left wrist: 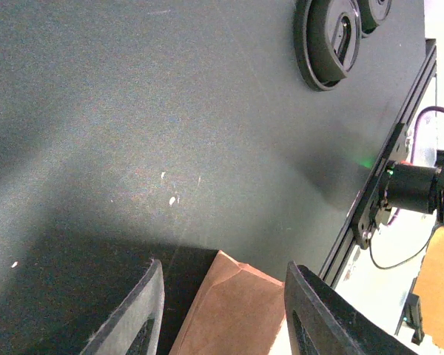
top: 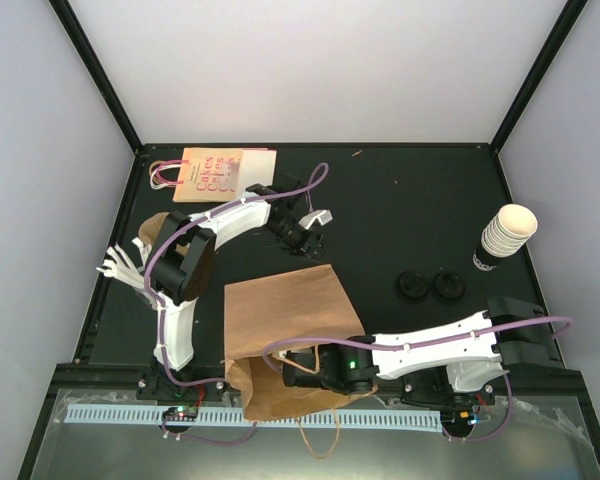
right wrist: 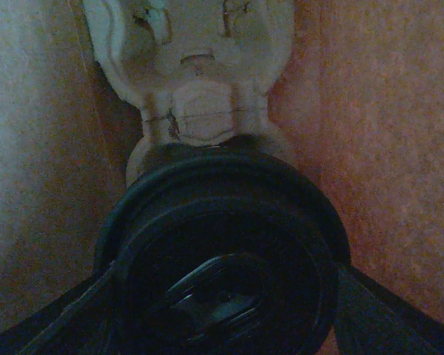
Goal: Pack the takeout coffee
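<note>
Right wrist view first: the right claw (right wrist: 223,279) is closed on the coffee cup (right wrist: 222,222), one finger on each side just under its black lid, which fills most of the picture. Around it rise the walls of the brown bag (right wrist: 385,148), so cup and claw are inside the bag. Just past the lid lies a pulp tray (right wrist: 196,74), deeper in. I cannot tell whether the cup's base rests on anything.

From above, the bag lies on its side on the table (top: 400,190) with the right arm reaching into its mouth.

The left claw (left wrist: 224,266) stands half wide with nothing in it, hovering over the dark table, with a corner of the bag showing between its fingers.

By my judgement the task is nearly done: the cup is in the bag. Setting it down, letting go and drawing the arm out are left.

Count:
- one lidded cup
- one brown bag
- one tray in it
- two loose lids (top: 414,286)
- one stack of lidless cups (top: 505,237)
- one printed bag (top: 215,172) at the far edge
</note>
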`<state>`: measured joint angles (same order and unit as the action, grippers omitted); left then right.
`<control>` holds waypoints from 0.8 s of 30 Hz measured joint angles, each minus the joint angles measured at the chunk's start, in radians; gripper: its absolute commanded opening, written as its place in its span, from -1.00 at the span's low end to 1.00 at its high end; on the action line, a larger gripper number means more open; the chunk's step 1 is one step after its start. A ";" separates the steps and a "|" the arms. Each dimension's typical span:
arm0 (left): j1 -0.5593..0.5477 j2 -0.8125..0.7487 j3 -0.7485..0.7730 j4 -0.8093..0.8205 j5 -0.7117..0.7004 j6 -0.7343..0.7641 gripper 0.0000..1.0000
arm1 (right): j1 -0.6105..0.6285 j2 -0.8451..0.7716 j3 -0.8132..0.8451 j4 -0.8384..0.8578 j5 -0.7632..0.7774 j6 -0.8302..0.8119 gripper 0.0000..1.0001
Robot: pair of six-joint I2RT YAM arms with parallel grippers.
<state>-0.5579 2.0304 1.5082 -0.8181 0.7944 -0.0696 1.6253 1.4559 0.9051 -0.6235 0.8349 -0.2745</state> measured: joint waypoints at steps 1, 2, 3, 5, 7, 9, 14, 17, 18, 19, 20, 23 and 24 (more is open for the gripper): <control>0.000 0.000 0.000 0.000 0.000 0.000 -0.05 | -0.003 -0.002 -0.004 0.008 0.000 -0.003 0.05; 0.000 0.001 0.000 0.001 0.001 0.000 -0.05 | -0.006 -0.003 -0.008 0.016 -0.001 -0.005 0.05; 0.000 0.001 0.000 0.001 0.001 0.000 -0.05 | -0.008 -0.003 -0.011 0.020 0.000 -0.008 0.05; -0.001 0.001 0.000 0.002 0.002 0.000 -0.05 | -0.013 -0.004 -0.016 0.030 0.000 -0.011 0.05; -0.001 0.001 0.000 0.005 0.002 0.000 -0.05 | -0.018 -0.004 -0.016 0.034 -0.002 -0.012 0.05; -0.001 0.001 0.000 0.005 0.003 0.000 -0.05 | -0.022 -0.004 -0.016 0.034 -0.004 -0.013 0.05; -0.001 0.001 0.000 0.005 0.003 0.000 -0.06 | -0.024 -0.004 -0.016 0.033 -0.005 -0.012 0.05; -0.001 0.002 0.000 0.005 0.004 0.000 -0.06 | -0.024 -0.004 -0.016 0.030 -0.007 -0.012 0.05; -0.001 0.003 0.000 0.005 0.005 0.000 -0.06 | -0.025 -0.004 -0.016 0.029 -0.008 -0.012 0.05; -0.001 0.005 0.000 0.005 0.008 0.000 -0.06 | -0.026 -0.004 -0.016 0.028 -0.009 -0.012 0.05; -0.001 0.008 0.000 0.005 0.012 0.000 -0.06 | -0.027 -0.004 -0.016 0.027 -0.010 -0.012 0.05; -0.001 0.008 -0.006 0.009 0.020 0.000 -0.06 | -0.028 -0.003 -0.016 0.026 -0.011 -0.012 0.05; -0.001 0.008 -0.008 0.012 0.022 0.000 -0.06 | -0.028 -0.002 -0.016 0.027 -0.011 -0.012 0.05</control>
<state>-0.5591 2.0388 1.4998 -0.8062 0.8165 -0.0696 1.5974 1.4544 0.8894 -0.5968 0.8238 -0.2867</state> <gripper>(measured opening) 0.472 0.731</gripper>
